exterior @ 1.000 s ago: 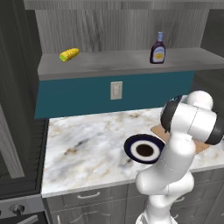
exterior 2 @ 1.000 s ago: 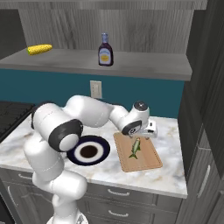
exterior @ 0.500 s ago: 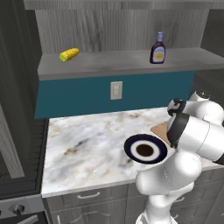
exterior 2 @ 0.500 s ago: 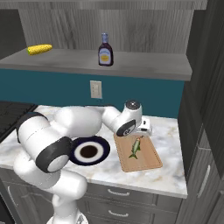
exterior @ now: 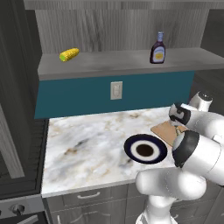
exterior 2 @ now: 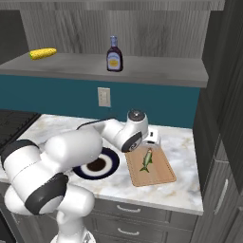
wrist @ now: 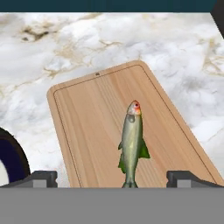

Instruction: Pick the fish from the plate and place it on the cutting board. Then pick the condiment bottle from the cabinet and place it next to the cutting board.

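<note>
Now, step: the first half looks done to me, since the fish (wrist: 131, 142) lies flat on the board (wrist: 100, 109) and the plate (exterior 2: 110, 159) is bare; the bottle run is what comes next.
Gripper: my gripper (wrist: 111, 178) hangs over the board with its two tips spread wide, one either side of the fish's tail end, gripping nothing.
Fish: it rests lengthwise near the middle of the board, head pointing away from me in the hand view, clear of the board's edges.
Board: it sits on the marble counter (exterior: 87, 144) just beside the plate, to the plate's right in the right base view.
Bottle: the bottle (exterior 2: 113, 55) stands upright on the cabinet (exterior 2: 156, 76) shelf above the counter, well apart from the corn (exterior 2: 42, 53) at the shelf's far left.
Next move: I judge I must lift clear of the fish, swing up to shelf height, and come at the bottle level, with my fingers either side of its body.
Risk: a high or glancing approach could tip the narrow-necked bottle over.
Drop spot: bare counter just beside the board would suit it.
</note>
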Robot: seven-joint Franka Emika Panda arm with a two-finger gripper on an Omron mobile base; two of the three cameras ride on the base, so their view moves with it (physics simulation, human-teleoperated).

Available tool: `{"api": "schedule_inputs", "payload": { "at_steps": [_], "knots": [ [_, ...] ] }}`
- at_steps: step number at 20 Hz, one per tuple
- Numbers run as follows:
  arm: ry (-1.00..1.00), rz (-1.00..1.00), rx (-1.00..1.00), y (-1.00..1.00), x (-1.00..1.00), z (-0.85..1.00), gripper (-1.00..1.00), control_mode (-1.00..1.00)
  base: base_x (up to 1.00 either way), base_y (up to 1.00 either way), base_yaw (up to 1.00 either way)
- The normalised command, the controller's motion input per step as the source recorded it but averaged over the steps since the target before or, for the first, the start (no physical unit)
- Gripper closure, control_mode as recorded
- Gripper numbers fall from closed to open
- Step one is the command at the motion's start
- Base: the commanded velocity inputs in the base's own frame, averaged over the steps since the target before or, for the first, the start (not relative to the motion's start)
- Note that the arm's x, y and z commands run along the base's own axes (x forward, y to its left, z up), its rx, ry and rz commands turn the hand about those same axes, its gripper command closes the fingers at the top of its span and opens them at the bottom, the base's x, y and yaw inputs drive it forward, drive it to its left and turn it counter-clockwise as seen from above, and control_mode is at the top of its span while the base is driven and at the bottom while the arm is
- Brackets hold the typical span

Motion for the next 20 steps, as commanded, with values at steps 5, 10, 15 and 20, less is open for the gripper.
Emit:
{"api": "schedule_inputs", "payload": {
  "at_steps": [5, 10, 15, 20],
  "knots": [
    [0.0, -0.04, 0.0, 0.01, -0.08, 0.36, -1.0, -1.0, 0.0, 0.0, 0.0],
    [0.0, -0.02, 0.0, 0.02, -0.05, 0.35, -1.0, -1.0, 0.0, 0.0, 0.0],
    [-0.02, -0.02, 0.0, 0.12, -0.02, 0.17, -1.0, -1.0, 0.0, 0.0, 0.0],
    [0.0, -0.02, 0.0, 0.09, -0.08, 0.09, -1.0, -1.0, 0.0, 0.0, 0.0]
  ]
}}
